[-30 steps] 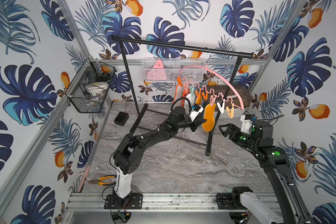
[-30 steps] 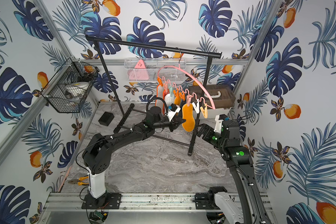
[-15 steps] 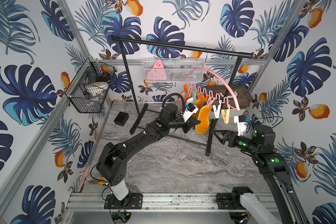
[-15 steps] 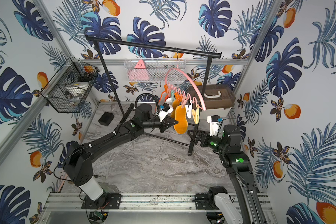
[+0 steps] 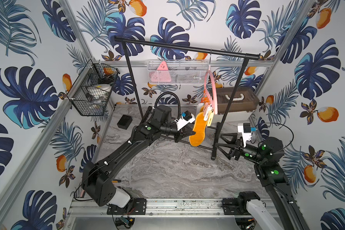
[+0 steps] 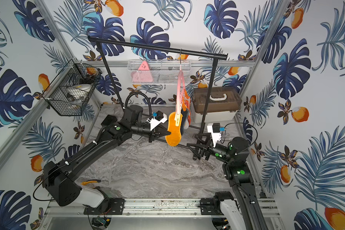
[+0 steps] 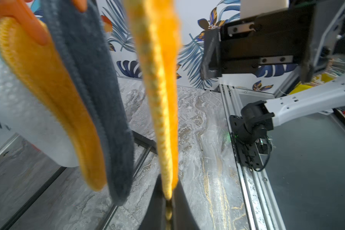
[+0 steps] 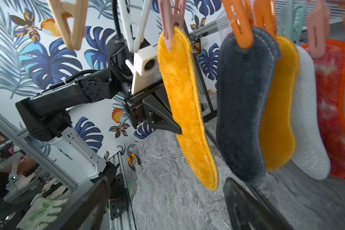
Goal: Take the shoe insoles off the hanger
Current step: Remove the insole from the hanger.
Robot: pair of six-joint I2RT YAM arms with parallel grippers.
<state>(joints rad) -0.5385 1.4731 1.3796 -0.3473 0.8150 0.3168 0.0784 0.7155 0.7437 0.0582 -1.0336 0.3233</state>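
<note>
Left wrist: my left gripper (image 7: 168,192) pinches the orange insole (image 7: 159,79), right gripper (image 5: 220,141) spread; tugging hard could unhook the hanger (image 5: 214,93).

Colours: orange insole (image 5: 197,130), navy insole (image 8: 245,103), pink hanger (image 6: 179,87), blue leaf-print walls (image 5: 28,95).

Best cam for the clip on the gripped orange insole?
Right wrist: pink clip bites the top edge of the orange insole, close, unobstructed. Both top views: tiny, lost among other clips. Left wrist: insole edge-on, clip out of frame.
</note>
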